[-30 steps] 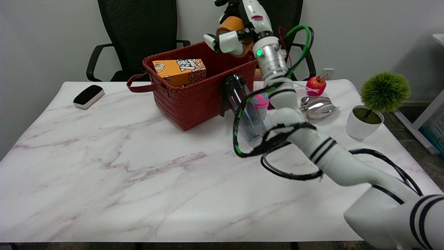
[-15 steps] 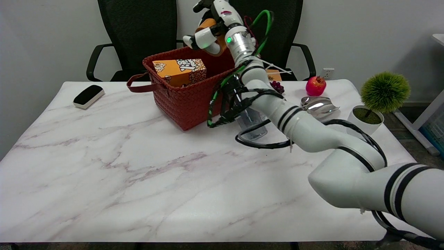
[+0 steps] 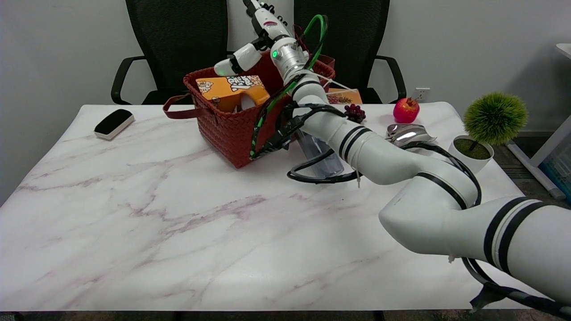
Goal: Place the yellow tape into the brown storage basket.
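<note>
White right arm crossing the marble desk (image 3: 178, 223) from lower right, hiding most of a clear bottle (image 3: 322, 157), brown storage basket (image 3: 232, 133) behind, yellow tape (image 3: 252, 98) inside against an orange box (image 3: 223, 89), right hand (image 3: 254, 33) above, fingers (image 3: 232, 66) spread, empty, upper part cut off by the frame.

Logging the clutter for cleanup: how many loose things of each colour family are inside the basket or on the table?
Yellow/orange: 3, tape, snack box, flat packet
Red/purple: 2, pomegranate, grapes
Black/white: 1, eraser
Silver/clear: 2, dish, bottle
Green: 1, plant
Total: 9
</note>
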Robot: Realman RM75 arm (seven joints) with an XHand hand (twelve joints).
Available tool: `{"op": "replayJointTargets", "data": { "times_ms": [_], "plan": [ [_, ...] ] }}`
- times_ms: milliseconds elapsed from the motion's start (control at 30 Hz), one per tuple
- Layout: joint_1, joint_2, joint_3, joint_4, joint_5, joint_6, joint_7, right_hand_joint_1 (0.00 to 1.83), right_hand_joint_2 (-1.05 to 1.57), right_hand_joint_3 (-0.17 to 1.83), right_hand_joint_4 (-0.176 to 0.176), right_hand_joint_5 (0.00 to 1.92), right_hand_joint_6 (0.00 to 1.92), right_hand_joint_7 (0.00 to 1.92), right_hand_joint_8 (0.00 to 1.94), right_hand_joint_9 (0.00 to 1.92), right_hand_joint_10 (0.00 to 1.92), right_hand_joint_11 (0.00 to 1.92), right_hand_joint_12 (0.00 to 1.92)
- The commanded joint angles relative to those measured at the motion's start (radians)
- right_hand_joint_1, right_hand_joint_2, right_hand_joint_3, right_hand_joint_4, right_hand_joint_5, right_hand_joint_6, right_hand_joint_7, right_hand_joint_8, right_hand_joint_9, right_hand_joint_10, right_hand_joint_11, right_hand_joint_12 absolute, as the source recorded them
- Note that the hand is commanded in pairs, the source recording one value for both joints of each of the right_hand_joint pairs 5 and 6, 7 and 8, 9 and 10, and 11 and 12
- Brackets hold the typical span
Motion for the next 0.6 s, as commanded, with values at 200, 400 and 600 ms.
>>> {"op": "replayJointTargets", "data": {
  "times_ms": [200,400,600],
  "plan": [
    [-0.002,-0.015,-0.02,0.051,0.03,-0.019,-0.005,1.13,-0.27,0.82,0.0,0.05,0.05,0.0,0.0,0.0,0.0,0.09,0.09],
    [-0.04,0.021,-0.016,0.172,0.03,-0.01,-0.005,1.13,-0.26,0.77,0.0,0.05,0.05,0.0,0.0,0.0,0.0,0.1,0.1],
    [-0.141,0.095,-0.015,0.428,0.03,0.037,-0.005,1.13,-0.26,0.76,0.0,0.05,0.05,0.0,0.0,0.0,0.0,0.1,0.1]
  ]
}}
